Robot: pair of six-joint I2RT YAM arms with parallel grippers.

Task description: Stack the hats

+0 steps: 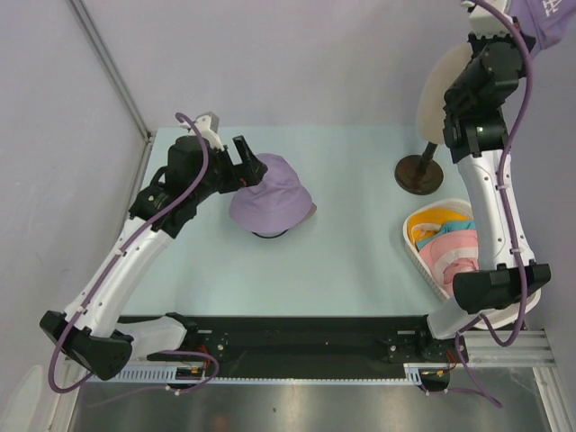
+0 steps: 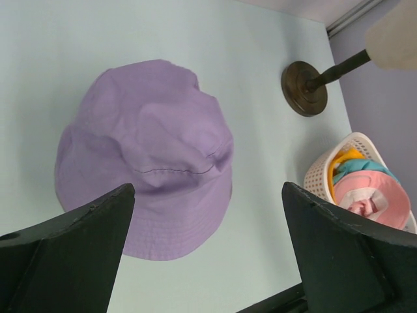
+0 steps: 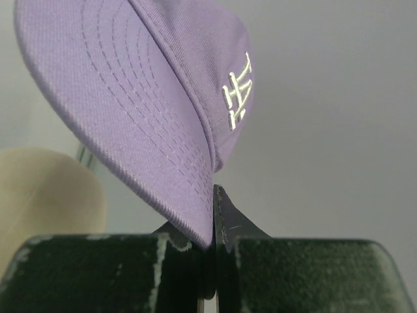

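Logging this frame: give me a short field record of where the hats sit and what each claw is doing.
left claw: open, above the lavender bucket hat
right claw: shut on the brim of the purple LA baseball cap, raised near the mannequin head
lavender bucket hat: crown up over other hats on the table, nothing on top of it
basket: white, on the right side; holds the orange hat, teal hat and pink hat, bunched together
stacking: already begun
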